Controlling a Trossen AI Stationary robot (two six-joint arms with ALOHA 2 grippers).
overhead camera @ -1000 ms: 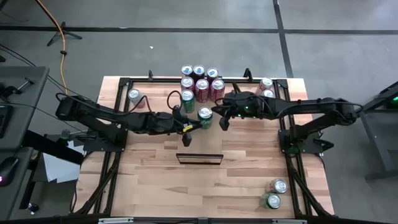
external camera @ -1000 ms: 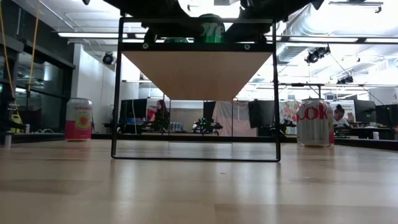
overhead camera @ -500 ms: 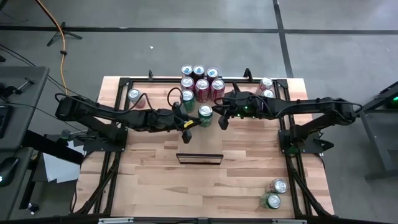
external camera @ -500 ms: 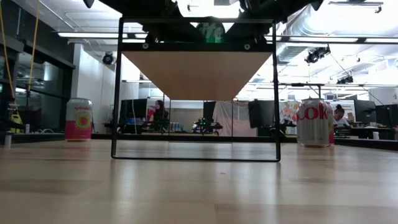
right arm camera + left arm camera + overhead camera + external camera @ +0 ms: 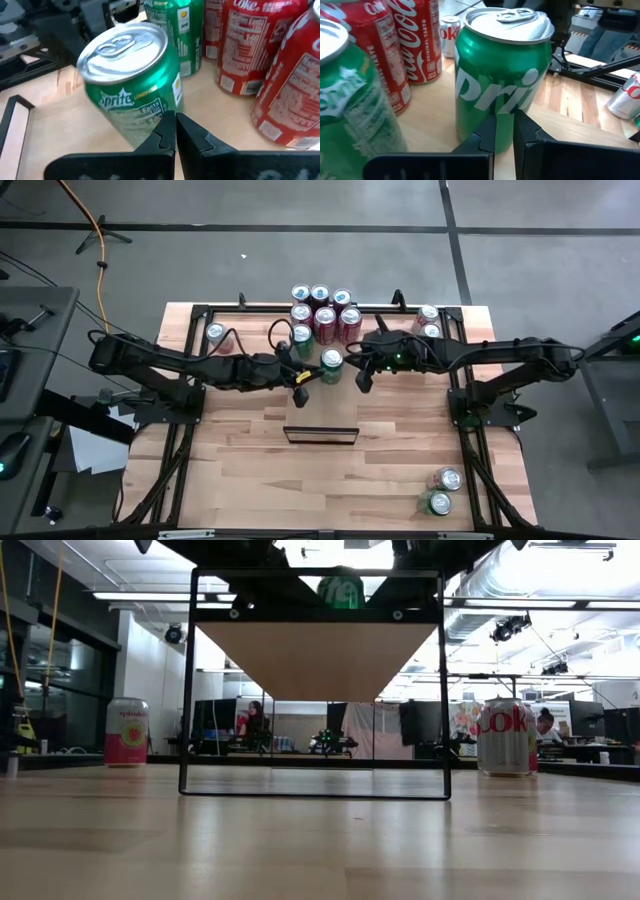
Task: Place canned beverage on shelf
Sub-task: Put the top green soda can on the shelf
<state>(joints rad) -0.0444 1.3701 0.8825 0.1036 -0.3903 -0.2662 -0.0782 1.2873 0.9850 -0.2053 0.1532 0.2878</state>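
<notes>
Readable lettering on the cans

"Sprite" on the green can (image 5: 135, 95); "Coca-Cola Original Taste" on a red can (image 5: 415, 40); "Coke" on a silver can (image 5: 504, 736) and a small one (image 5: 451, 34).

1. Around your table (image 5: 330, 450) you have a grey concrete floor (image 5: 300, 240) crossed by dark lines
2. An orange cable (image 5: 88, 215) runs over that floor at the far left
3. Grey desks stand at both sides, one on your left (image 5: 25, 330) and one on your right (image 5: 610, 390)
4. Looking level across, you see long ceiling light strips (image 5: 140, 596) and exposed ducts (image 5: 490, 580)
5. People sit at desks far back, one (image 5: 255, 722) near the middle
</notes>
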